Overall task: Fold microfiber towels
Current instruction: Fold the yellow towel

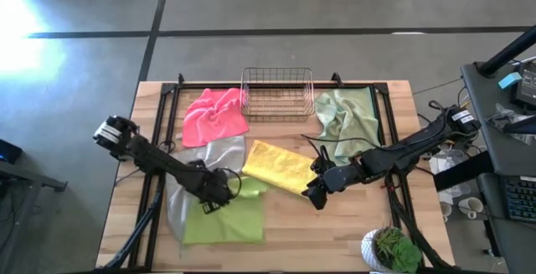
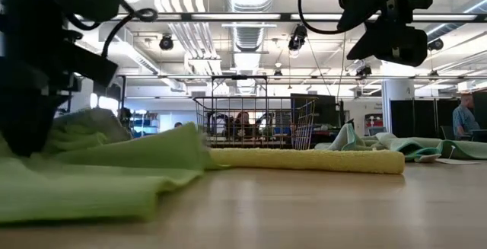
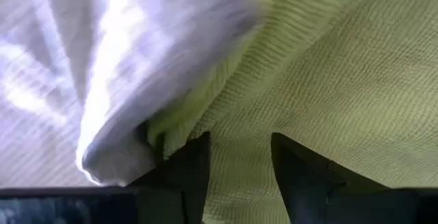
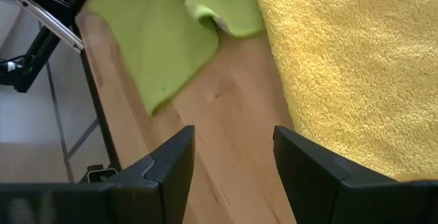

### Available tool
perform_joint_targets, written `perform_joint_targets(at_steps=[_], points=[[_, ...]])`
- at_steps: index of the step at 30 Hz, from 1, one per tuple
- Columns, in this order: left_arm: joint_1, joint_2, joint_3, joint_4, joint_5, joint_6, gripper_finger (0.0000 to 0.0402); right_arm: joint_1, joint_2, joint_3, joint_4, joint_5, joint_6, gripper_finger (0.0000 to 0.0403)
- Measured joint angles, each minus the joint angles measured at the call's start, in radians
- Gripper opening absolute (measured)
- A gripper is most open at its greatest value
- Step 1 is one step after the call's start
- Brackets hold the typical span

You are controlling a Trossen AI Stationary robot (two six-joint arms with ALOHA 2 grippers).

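high view: take the copper wire basket (image 1: 277,94) as the landmark. the hot pink towel (image 1: 215,115) lies just left of it, the pale sage towel (image 1: 345,115) just right, the yellow towel (image 1: 279,167) in front of it, folded into a strip. the light grey towel (image 1: 201,161) sits front-left, partly under the lime green towel (image 1: 226,215), which lies farthest forward of the basket. the left gripper (image 1: 211,200) is down on the lime green cloth; the right gripper (image 1: 317,192) hangs by the yellow strip's near end.

low view: the lime green towel (image 2: 99,177) is rumpled and doubled in front of the basket (image 2: 255,123), with the left arm's dark bulk on it. the yellow towel (image 2: 312,160) lies flat and tidy. the right gripper (image 2: 388,39) is well off the table.

left wrist view: the left fingers (image 3: 195,172) stand partly apart over lime green cloth (image 3: 328,80), beside a grey fold (image 3: 123,80); i cannot tell whether cloth is pinched. to do this well, take one lime layer only, clear of the grey, and pull the edge straight over.

right wrist view: the right fingers (image 4: 171,166) stand wide, holding nothing, above bare wood between yellow (image 4: 342,66) and lime (image 4: 157,39). it could usefully pin the lime cloth's far edge so the fold does not drag.
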Motion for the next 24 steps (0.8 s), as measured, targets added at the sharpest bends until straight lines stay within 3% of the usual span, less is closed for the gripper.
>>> perform_joint_targets(at_steps=[9, 12, 18, 24], points=[[0.000, -0.086, 0.078, -0.004, -0.009, -0.003, 0.0141, 0.000, 0.000, 0.000, -0.021, 0.000, 0.002, 0.0187], [0.000, -0.106, 0.122, 0.028, -0.066, -0.001, 0.0141, 0.000, 0.000, 0.000, -0.021, 0.000, 0.001, 0.0187], [0.021, -0.116, 0.152, 0.208, -0.255, 0.061, 0.0141, -0.001, 0.000, 0.000, -0.024, 0.001, -0.010, 0.0187], [0.112, -0.084, 0.140, 0.433, -0.267, 0.142, 0.0141, -0.009, 0.002, 0.000, -0.046, 0.045, -0.018, 0.0187]])
